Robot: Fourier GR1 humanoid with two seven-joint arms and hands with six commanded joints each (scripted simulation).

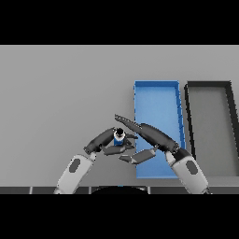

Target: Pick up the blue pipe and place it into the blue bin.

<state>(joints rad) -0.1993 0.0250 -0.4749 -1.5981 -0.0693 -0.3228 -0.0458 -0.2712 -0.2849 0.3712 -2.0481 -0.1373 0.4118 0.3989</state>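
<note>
The blue pipe (119,138), short with a dark and white end, stands just left of the blue bin (156,84), close to the table's near edge. My left hand (99,142) reaches in from the lower left, its fingers and thumb curled round the pipe. From the lower right comes my right hand (153,133), lying over the bin's left wall with straight fingers stretched up and left past the pipe's far side. Its thumb is spread below. I cannot tell whether the right fingers touch the pipe.
A black bin (208,84) stands right of the blue bin, nearly touching it. Both bins run lengthwise away from me. Grey table spreads to the left and beyond the hands.
</note>
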